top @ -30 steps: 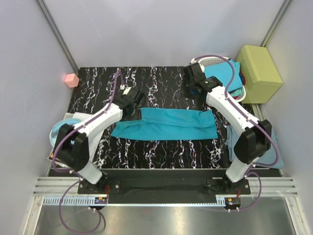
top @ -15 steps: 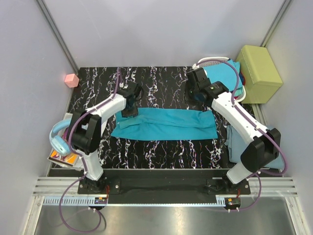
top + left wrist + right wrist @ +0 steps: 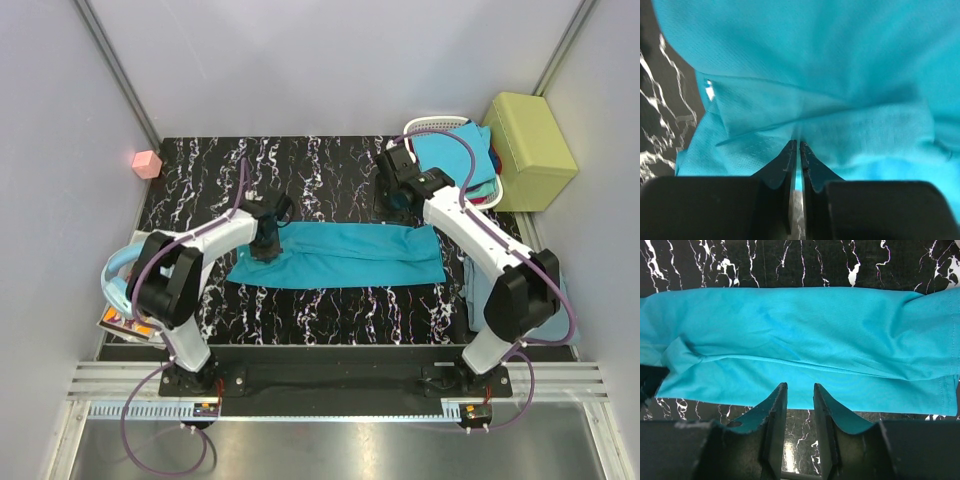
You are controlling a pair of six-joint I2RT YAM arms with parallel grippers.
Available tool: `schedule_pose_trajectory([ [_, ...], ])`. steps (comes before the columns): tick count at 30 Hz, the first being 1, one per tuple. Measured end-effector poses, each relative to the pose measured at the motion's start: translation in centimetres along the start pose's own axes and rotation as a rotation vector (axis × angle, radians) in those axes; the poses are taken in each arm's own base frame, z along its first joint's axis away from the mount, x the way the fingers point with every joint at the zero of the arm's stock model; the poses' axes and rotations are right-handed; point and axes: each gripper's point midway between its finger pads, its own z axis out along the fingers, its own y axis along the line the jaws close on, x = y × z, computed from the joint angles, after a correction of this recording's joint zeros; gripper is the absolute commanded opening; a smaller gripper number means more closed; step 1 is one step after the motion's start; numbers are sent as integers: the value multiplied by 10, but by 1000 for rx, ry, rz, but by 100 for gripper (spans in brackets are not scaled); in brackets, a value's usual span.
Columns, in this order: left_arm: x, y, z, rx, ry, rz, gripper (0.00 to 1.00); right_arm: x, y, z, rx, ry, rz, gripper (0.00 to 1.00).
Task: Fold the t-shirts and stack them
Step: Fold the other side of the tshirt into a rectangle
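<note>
A large teal t-shirt (image 3: 345, 255), folded into a long strip, lies across the middle of the black marbled table (image 3: 320, 170). My left gripper (image 3: 266, 244) is down on the strip's left end. In the left wrist view the left gripper (image 3: 798, 143) is shut, with a thin fold of the teal t-shirt (image 3: 830, 60) pinched between its jaws. My right gripper (image 3: 400, 196) hovers just beyond the strip's far edge, near its right end. In the right wrist view the right gripper (image 3: 798, 385) stands open a little, with table and the teal t-shirt's near edge showing between its fingers.
A white basket (image 3: 428, 127) at the back right holds bright blue (image 3: 455, 155) and red (image 3: 488, 196) t-shirts. A yellow-green box (image 3: 528, 135) stands beside it. A grey-blue t-shirt (image 3: 478, 285) lies at the right edge. A pink cube (image 3: 147, 163) and light-blue headphones (image 3: 118, 272) sit off the left side.
My left gripper has come down onto the left end of the teal t-shirt and shut on its cloth. My right gripper has shifted only slightly near the far edge.
</note>
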Motion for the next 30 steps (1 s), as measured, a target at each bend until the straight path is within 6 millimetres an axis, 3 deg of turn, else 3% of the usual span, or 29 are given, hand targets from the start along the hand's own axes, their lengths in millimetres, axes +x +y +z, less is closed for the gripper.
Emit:
schedule_pose_trajectory([
  [4, 10, -5, -15, 25, -20, 17, 12, 2, -1, 4, 6, 9, -2, 34],
  [9, 6, -14, -41, 84, -86, 9, 14, 3, -1, 6, 5, 8, -1, 34],
  [12, 7, -15, -46, 94, -99, 3, 16, 5, -2, 9, 7, 13, -2, 34],
  [15, 12, -9, -41, 64, -91, 12, 23, 8, -2, 18, 14, 26, -3, 34],
  [21, 6, 13, -22, -15, -64, -16, 24, 28, -2, 46, 28, 112, -8, 33],
  [26, -22, 51, -7, -79, -55, -119, 24, 29, 2, 47, 8, 122, 0, 33],
  [30, -49, 50, -8, -70, -85, -131, 25, 31, 8, 46, -11, 130, 1, 33],
])
